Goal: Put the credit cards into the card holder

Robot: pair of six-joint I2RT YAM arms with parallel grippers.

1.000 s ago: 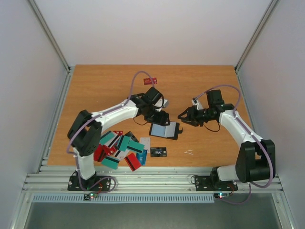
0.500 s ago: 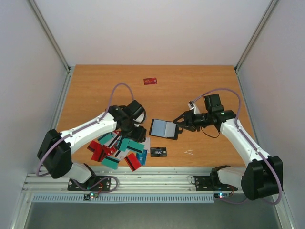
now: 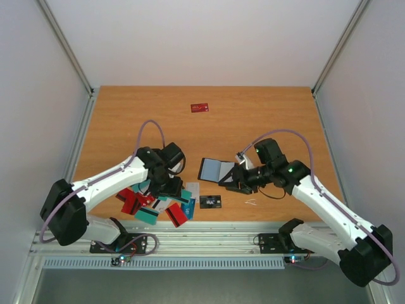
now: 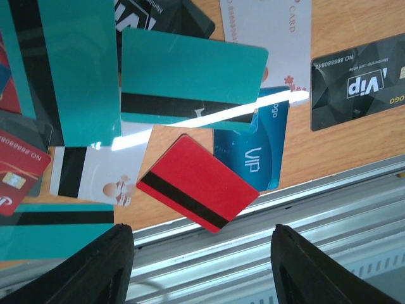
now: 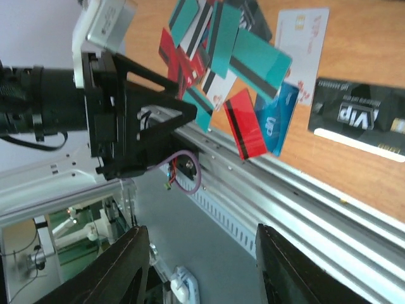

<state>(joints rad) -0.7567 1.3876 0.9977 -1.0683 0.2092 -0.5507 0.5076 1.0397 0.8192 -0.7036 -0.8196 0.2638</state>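
1. The card holder [image 3: 212, 170] lies open mid-table [image 3: 126, 114], pale inside up. It sits where it sat a second ago, and I see no card in it.
2. The credit cards [image 3: 158, 197] are heaped at the near left. The black VIP card [image 3: 210, 201] lies alone just on the near side of the holder. A lone red card [image 3: 200, 107] lies far back, well apart from the rest.
3. Change: the left gripper [image 3: 172, 188] has left the holder and swung back over the heap. In its wrist view the jaws stand wide apart with nothing in them, and the red striped card [image 4: 197, 191] is just beyond the gap.
4. Change: the right gripper [image 3: 231, 182] has come in high over the holder's right flap. Its fingers are spread and empty. It does not touch the flap.
5. My reading: the left is starting a pick while the right moves on toward the black VIP card. Loading looks barely begun.
6. Edges: the heap sits close to the table's near edge, with the metal rail [image 4: 285, 215] just beyond. The red striped card and the blue VIP card [image 4: 253, 152] lie nearest that edge, so a careless push could send them over.
7. Room: there is bare wood between heap and holder, though the black VIP card lies near that route. With the right gripper high over the holder, delivery there looks tight. The side frames are close to both arms' elbows.
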